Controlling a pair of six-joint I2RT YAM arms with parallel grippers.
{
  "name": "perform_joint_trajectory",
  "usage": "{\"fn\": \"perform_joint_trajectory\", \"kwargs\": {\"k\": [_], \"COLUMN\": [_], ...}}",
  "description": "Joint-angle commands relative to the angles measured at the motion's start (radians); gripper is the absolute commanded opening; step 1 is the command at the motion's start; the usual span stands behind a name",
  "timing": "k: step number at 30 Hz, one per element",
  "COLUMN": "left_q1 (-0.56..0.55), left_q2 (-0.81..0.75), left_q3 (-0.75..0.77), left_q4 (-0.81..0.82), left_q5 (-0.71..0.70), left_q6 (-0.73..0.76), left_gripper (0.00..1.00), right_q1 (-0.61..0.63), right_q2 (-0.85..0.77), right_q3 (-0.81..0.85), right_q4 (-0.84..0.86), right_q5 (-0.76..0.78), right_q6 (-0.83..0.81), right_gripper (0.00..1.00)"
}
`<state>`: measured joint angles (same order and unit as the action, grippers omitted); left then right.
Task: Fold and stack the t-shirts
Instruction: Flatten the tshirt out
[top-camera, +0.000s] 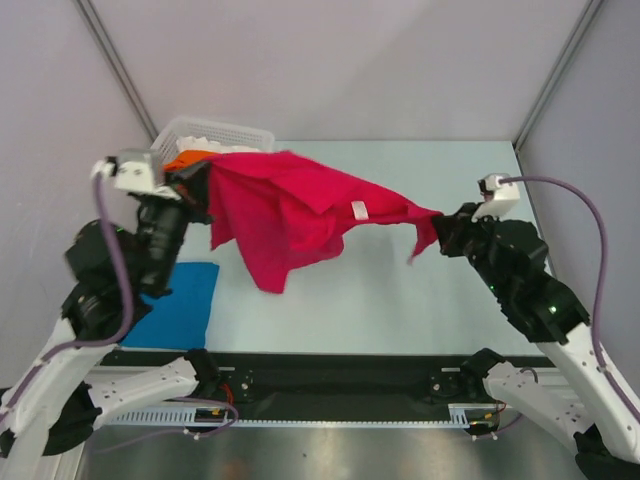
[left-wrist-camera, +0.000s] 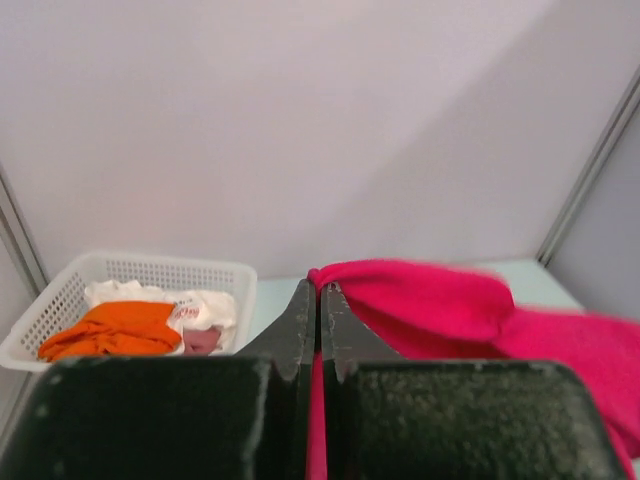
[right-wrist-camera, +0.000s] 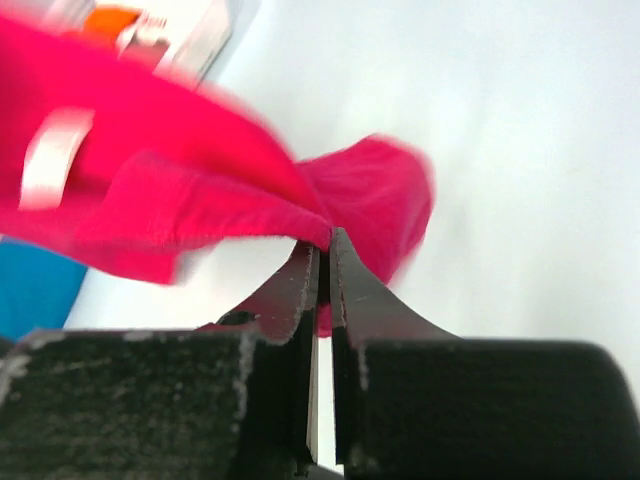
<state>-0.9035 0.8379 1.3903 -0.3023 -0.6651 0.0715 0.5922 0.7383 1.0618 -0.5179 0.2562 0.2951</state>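
Observation:
The crimson-red t-shirt (top-camera: 290, 210) hangs stretched in the air between both arms, its white neck label (top-camera: 359, 209) showing. My left gripper (top-camera: 203, 183) is shut on its left edge, near the basket; the left wrist view shows the red cloth (left-wrist-camera: 430, 300) pinched between the closed jaws (left-wrist-camera: 320, 290). My right gripper (top-camera: 436, 222) is shut on its right corner; the right wrist view shows the red cloth (right-wrist-camera: 200, 180) clamped at the fingertips (right-wrist-camera: 327, 240). A blue t-shirt (top-camera: 182, 300) lies folded flat on the table at the near left. Orange (left-wrist-camera: 105, 330), white (left-wrist-camera: 205, 305) and dusty-pink (left-wrist-camera: 203, 342) shirts lie in the basket.
The white lattice basket (top-camera: 215, 133) stands at the far left corner of the table, partly behind the red shirt; it also shows in the left wrist view (left-wrist-camera: 60, 300). The pale table (top-camera: 400, 290) is bounded by enclosure walls and a black rail along the near edge.

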Motion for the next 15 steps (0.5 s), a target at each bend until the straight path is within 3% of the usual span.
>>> {"fn": "perform_joint_trajectory", "kwargs": {"k": [1,6,9,13,15], "left_q1": [0.006,0.006,0.006,0.006,0.005], "left_q2": [-0.048,-0.106,-0.129,-0.141,-0.134], "left_q3": [0.026,0.042,0.07,0.092,0.078], "left_q4": [0.06,0.045,0.042,0.077,0.127], "left_q5": [0.018,0.022,0.039,0.047,0.03], "left_q6": [0.062,0.044,0.037,0.074,0.117], "left_gripper": [0.0,0.0,0.0,0.0,0.0], "right_q1": [-0.011,-0.015,-0.015,-0.015,-0.014], "right_q2": [-0.049,-0.097,-0.129,-0.151,-0.158], "right_q3": [0.036,0.127,0.165,0.204,0.199], "right_q4": [-0.073,-0.082,-0.067,-0.065,-0.07], "right_q5": [0.109,0.071,-0.102,-0.543,-0.632], "right_q6": [-0.083,-0.076,-0.092,-0.106,-0.08], "right_gripper": [0.0,0.0,0.0,0.0,0.0]}}
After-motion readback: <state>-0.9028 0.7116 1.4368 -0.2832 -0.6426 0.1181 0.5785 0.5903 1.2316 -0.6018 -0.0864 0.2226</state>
